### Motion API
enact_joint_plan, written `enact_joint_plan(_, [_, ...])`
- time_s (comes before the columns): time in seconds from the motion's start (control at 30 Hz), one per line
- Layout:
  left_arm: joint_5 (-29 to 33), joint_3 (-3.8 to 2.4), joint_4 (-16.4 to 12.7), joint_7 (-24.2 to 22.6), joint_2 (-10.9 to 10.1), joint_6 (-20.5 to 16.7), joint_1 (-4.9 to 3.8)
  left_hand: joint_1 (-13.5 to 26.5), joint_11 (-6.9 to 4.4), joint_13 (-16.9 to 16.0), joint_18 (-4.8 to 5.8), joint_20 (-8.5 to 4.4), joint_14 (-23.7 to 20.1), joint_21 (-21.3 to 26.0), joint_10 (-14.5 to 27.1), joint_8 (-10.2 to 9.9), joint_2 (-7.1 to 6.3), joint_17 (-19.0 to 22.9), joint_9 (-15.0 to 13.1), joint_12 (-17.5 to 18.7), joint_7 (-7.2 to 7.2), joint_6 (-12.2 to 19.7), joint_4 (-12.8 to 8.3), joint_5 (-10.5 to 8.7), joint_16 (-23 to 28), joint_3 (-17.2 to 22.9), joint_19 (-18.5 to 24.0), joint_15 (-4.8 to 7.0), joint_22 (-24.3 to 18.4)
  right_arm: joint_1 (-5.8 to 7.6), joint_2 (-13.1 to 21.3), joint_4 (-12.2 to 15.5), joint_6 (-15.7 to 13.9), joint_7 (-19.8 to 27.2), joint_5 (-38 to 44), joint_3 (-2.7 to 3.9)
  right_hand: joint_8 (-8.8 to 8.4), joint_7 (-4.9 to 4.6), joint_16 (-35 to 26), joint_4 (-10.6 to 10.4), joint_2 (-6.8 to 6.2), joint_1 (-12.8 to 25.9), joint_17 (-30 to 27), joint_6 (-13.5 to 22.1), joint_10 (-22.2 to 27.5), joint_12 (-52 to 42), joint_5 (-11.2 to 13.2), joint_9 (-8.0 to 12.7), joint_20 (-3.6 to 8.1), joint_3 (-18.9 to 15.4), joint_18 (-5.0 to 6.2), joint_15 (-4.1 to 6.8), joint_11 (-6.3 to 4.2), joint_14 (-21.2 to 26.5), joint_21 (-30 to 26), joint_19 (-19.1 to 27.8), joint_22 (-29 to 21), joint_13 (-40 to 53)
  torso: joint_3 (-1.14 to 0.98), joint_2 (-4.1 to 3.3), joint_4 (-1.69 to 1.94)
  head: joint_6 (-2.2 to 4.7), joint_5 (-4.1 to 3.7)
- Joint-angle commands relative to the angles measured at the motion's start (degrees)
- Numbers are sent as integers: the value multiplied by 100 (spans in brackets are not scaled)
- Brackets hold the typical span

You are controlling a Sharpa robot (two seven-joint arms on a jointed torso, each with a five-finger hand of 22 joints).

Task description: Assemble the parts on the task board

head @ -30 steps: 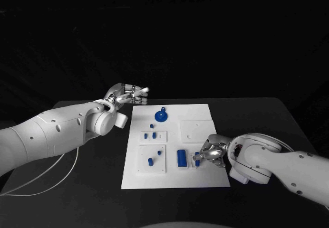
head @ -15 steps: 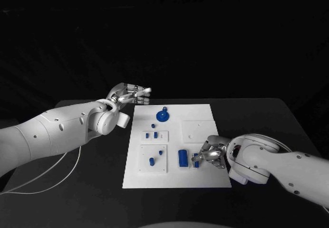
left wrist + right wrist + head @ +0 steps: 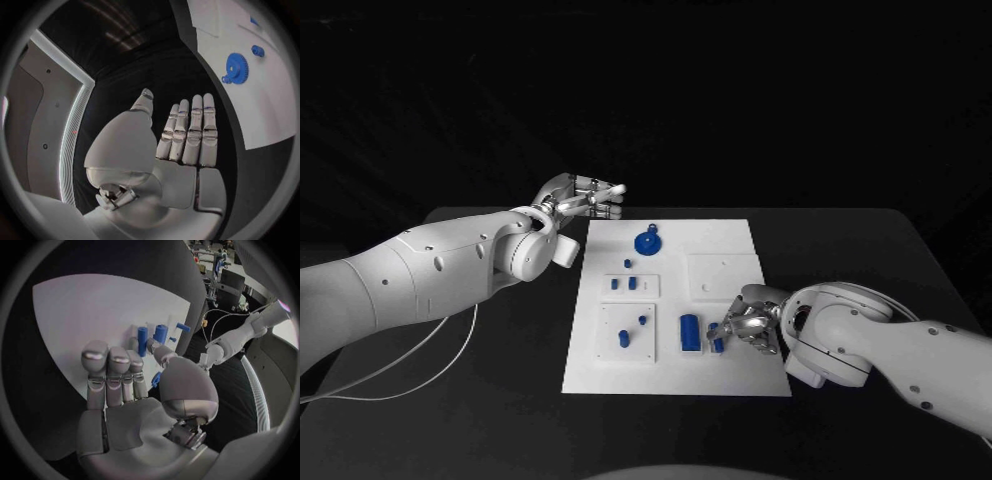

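While I look down from my head, the white task board [image 3: 678, 375] lies in the middle of the frame. My right hand [image 3: 750, 325] sits at the board's lower right edge. Its fingers are curled in and they pinch a small blue part [image 3: 718, 343]. That part lies just to the left of my hand, close beside the blue block [image 3: 689, 332]. Its long side runs up and down the frame, like the block's. My left hand [image 3: 586, 195] floats off the board's upper left corner, far from that part, so my right hand is much nearer. The blue gear [image 3: 645, 243] lies near the top of the board.

From my left wrist, my left hand [image 3: 181, 145] is flat, with fingers straight and side by side, and it holds nothing. The blue gear [image 3: 237, 68] lies on the board, well apart from my fingertips.

From my right wrist, my right hand [image 3: 140, 395] has its thumb bent toward its fingers, and a bit of the small blue part [image 3: 156, 380] peeks out between them. Two blue pegs [image 3: 142, 340] stand on the board just past my fingertips.

Since a second ago the whole head picture has slid a little, so my head moved. My hands and the parts lie much the same against the board.
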State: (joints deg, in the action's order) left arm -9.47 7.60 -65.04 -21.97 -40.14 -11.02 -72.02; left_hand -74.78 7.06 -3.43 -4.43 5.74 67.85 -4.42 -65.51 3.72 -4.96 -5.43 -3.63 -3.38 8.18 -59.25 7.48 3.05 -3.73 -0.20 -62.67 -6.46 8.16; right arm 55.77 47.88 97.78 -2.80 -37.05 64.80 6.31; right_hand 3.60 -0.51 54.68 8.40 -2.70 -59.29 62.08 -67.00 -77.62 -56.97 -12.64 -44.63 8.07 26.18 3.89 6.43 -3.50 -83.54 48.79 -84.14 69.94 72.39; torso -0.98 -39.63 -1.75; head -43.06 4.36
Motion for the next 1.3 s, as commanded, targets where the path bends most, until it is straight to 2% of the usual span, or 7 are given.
enact_joint_plan(0.03, [43,-4,-2,-36,10,91,9,4,24,-6,73,-5,-38,-20,19,-12,70,-8,-1,-1,7,31,-19,34,19,3,-19,-10,-5,-20,-8,-32,107,-8,23,-15,6,45,-18,234,6,-46,-2,-26,-62,2,184,49,-13,243,64,30,-37,2,-20,-309,-6,-9,2,0,3,-13,-1])
enact_joint_plan(0.3, [43,-4,5,-36,13,92,14,4,24,-6,73,-5,-38,-20,19,-12,70,-8,-1,-1,7,31,-19,34,19,3,-19,-10,-5,-21,-18,-69,76,-3,15,-15,6,57,-17,-99,-60,-7,2,-128,-73,-30,963,224,-10,24,61,32,-36,1,-14,-309,-14,-1,2,0,-1,3,3])
enact_joint_plan(0.5, [43,-4,14,-43,16,110,20,-25,22,-6,74,-4,-43,-24,18,-12,175,-9,0,-1,1,28,-137,179,19,-18,-18,-11,-28,-21,-17,-73,77,5,-17,-15,12,43,-17,-393,-203,72,20,-179,-77,-11,988,262,9,-259,49,40,-33,1,-9,-310,-15,-4,-1,1,-2,12,-10])
enact_joint_plan(0.87, [43,-4,19,-45,15,103,24,25,24,-6,75,-2,-44,-25,18,-13,153,-10,0,-1,6,33,-143,42,18,-60,-15,-12,-37,-22,8,-40,45,24,-57,-15,14,14,-27,-950,-258,12,52,-220,-91,-6,987,237,1,-1166,53,28,-13,-6,0,-310,-16,15,-7,-1,-5,48,-41])
enact_joint_plan(0.97, [43,-4,21,-46,12,100,25,81,25,-6,75,-3,-46,-26,22,-12,114,-9,-1,-1,7,34,-95,-3,19,-94,-16,-12,-40,-22,28,-32,37,29,-61,-15,14,15,-30,-1029,-269,-34,57,-224,-95,-7,988,235,0,-1237,55,28,-13,-8,4,-311,-16,20,-6,-1,-8,52,-52])
enact_joint_plan(1.13, [43,-3,26,-46,11,93,25,96,26,-5,84,-8,-47,-24,23,-11,68,12,-2,-1,7,36,-5,-19,18,-174,-15,-12,-47,-23,80,-23,31,38,-63,-15,14,11,-31,-1318,-451,-145,83,-240,-101,-1,987,228,-2,-1308,63,24,-10,-14,15,-311,-18,33,-9,-1,-1,54,-74])
enact_joint_plan(1.3, [43,-3,25,-43,6,93,25,53,25,-5,89,-12,-44,-22,25,-11,57,36,-2,-2,7,37,52,-20,17,-198,-17,-11,-56,-23,135,5,59,67,-84,-15,14,8,-41,-1359,-502,-250,87,-243,-104,1,986,219,-3,-1326,63,25,-10,-14,21,-311,-18,38,-10,0,-4,67,-69])
